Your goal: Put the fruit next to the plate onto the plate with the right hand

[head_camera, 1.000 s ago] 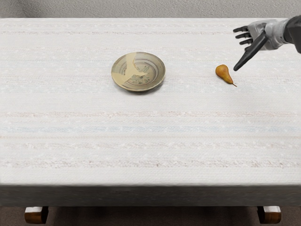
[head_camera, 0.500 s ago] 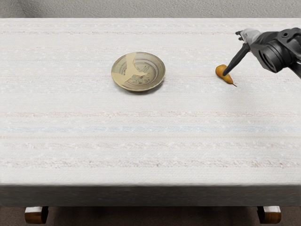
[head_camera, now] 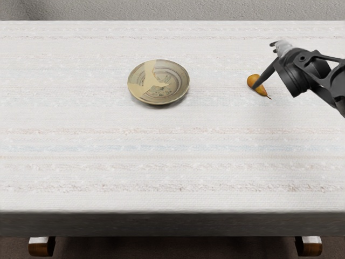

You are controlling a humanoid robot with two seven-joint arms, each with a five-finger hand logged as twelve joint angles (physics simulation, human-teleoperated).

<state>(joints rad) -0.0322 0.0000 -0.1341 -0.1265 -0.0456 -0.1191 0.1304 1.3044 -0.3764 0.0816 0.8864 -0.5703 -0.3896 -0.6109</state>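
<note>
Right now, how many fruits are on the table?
1. A pear lies on the right side of the table, apart from the plate, partly behind the right hand. No other seems hidden.

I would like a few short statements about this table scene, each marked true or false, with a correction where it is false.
1. The pear lies on the plate. False: it lies on the table, to the right of the plate and apart from it.
2. The right robot hand is right at the pear. True.
3. The plate holds no fruit. True.
4. The left arm reaches for the plate. False: no left arm is in view.
5. The plate stands at the table's near edge. False: it stands in the far half of the table.
</note>
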